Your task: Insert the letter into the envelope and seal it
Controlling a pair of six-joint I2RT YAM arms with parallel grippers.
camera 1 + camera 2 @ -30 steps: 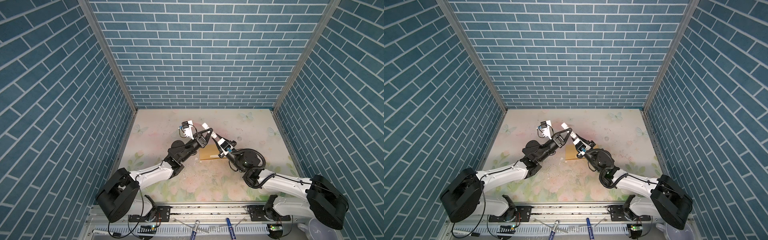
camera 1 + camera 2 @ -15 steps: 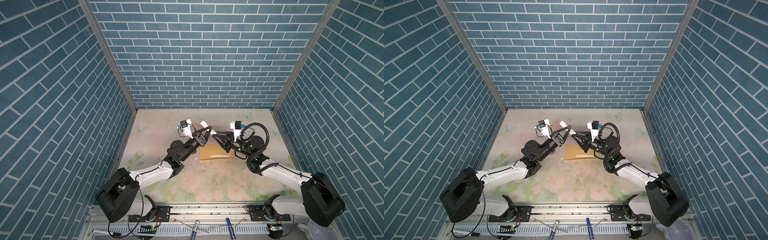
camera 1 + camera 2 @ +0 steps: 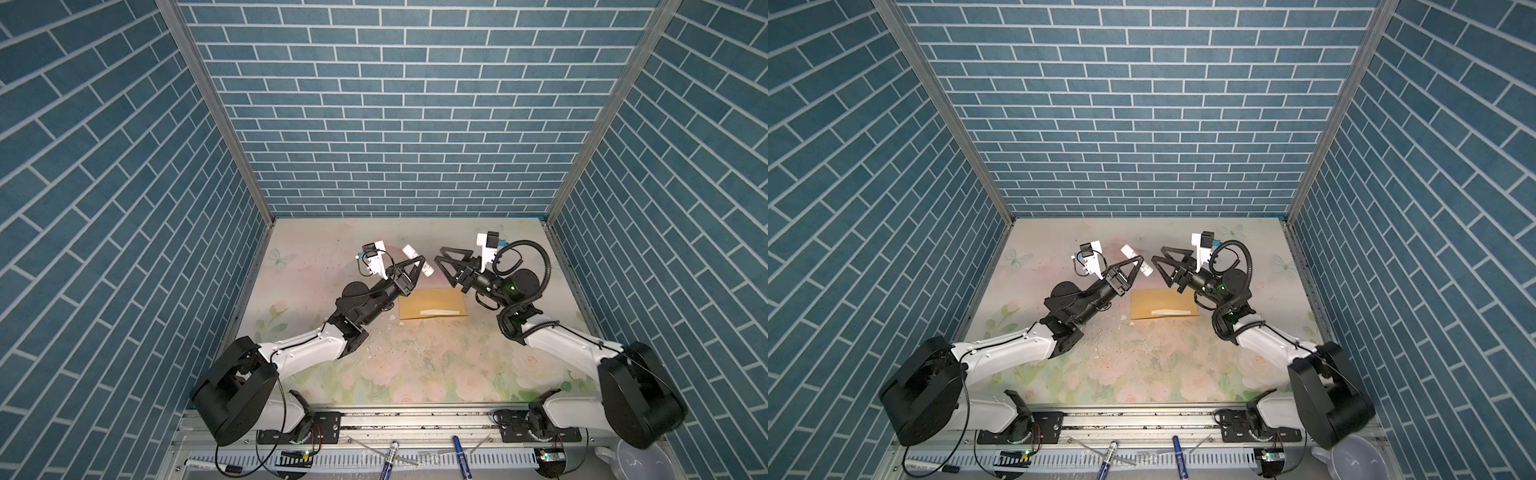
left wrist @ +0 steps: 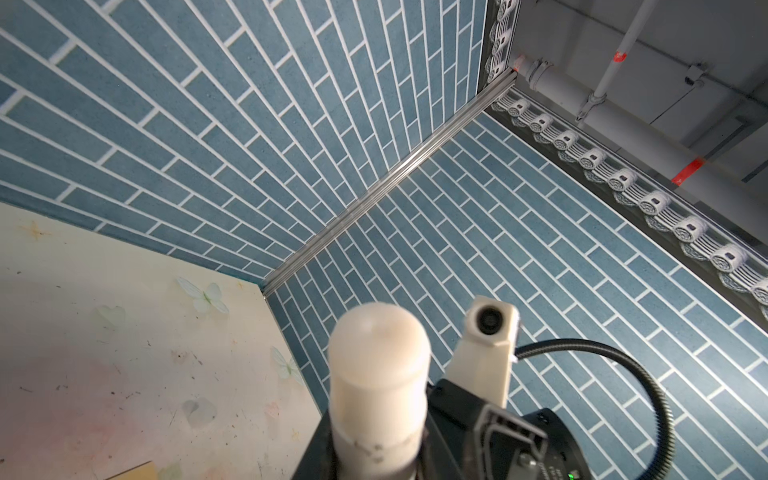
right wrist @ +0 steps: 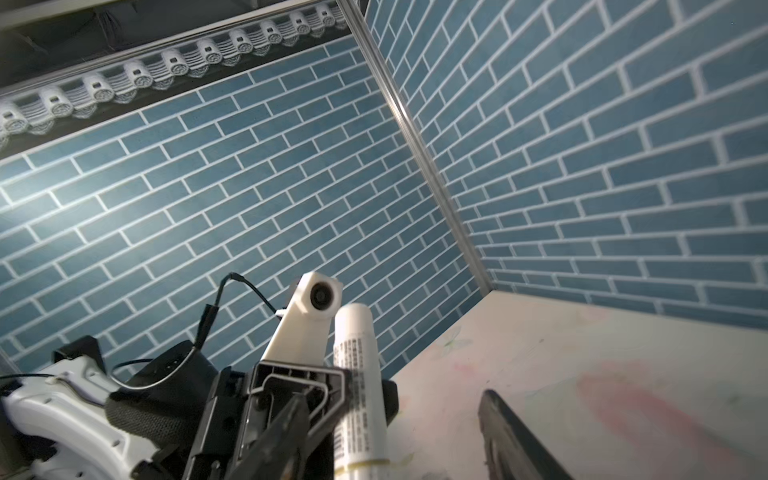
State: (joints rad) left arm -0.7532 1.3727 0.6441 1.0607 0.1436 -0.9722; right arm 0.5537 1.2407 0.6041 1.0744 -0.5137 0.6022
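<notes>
While the counter (image 3: 415, 374) bore the envelope (image 3: 432, 299) at its centre, the letter (image 3: 440, 311) apparently showing as a pale strip, the left claw (image 3: 419, 264) at its ten o'clock gripped a glue stick (image 3: 409, 251). The right claw (image 3: 444, 270), at one o'clock, stood spread and empty. Pinning the envelope before gluing seemed advisable. A second earlier, the right claw was closed at the stick.

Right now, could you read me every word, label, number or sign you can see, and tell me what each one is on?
No text here can be read.
White tube: rows of small dark print down its label, too blurred to read.
Markers: any markings are too small to read.
Envelope: no writing shows on it.
</notes>
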